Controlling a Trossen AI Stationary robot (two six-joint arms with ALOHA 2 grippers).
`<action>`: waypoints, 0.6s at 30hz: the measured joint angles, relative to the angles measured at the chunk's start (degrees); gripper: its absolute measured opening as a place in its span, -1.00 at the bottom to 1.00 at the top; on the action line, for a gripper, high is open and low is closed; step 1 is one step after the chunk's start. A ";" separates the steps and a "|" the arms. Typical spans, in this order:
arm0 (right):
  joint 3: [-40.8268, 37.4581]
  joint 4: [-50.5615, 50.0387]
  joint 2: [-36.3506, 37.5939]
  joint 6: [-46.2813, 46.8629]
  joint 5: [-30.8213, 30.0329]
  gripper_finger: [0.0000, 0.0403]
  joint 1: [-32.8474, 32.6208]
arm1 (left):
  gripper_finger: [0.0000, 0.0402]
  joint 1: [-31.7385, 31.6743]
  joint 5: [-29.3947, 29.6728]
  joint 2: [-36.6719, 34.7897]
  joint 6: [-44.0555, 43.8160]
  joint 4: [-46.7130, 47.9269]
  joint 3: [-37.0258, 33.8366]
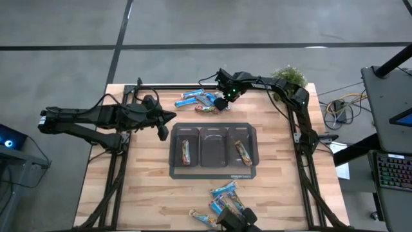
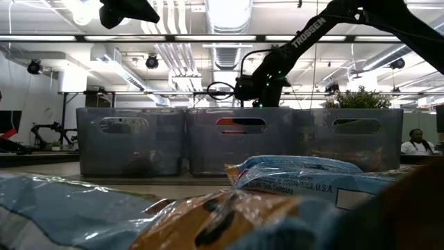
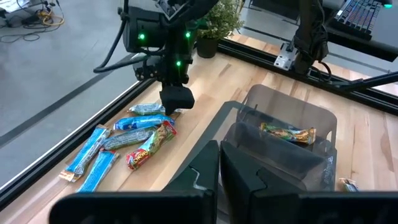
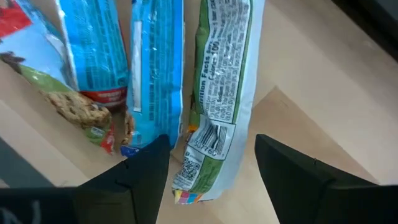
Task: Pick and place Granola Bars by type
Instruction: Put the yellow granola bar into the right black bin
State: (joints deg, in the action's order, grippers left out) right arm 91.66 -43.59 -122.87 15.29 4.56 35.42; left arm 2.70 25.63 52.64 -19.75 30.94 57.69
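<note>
Wood-slat table [image 1: 148,193] — gray tray [image 1: 213,169] centered — concrete floor [image 1: 58,38] around.

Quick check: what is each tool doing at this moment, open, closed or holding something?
Left tool: closed, empty, beside the tray.
Right tool: open, straddling a green-edged bar, not gripping.

Light: bright, even, from ceiling strip lights [image 2: 229,14]
Blur: nearest granola bars [image 2: 208,215] in low view out of focus
</note>
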 joint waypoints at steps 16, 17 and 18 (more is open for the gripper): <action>0.00 0.57 -0.98 1.42 -0.02 0.04 0.11 | -1.00 0.00 0.00 0.00 -0.01 0.00 0.00; 0.00 0.57 -0.98 1.42 -0.02 0.00 0.11 | -1.00 0.00 0.00 0.00 0.00 0.00 0.00; 0.00 0.56 -0.98 1.44 -0.02 -0.04 0.11 | -1.00 0.00 0.00 0.00 0.00 0.00 0.00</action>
State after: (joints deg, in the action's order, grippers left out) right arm 91.66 -43.03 -123.85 16.72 4.54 35.53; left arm 2.70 25.63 52.64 -19.75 30.94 57.69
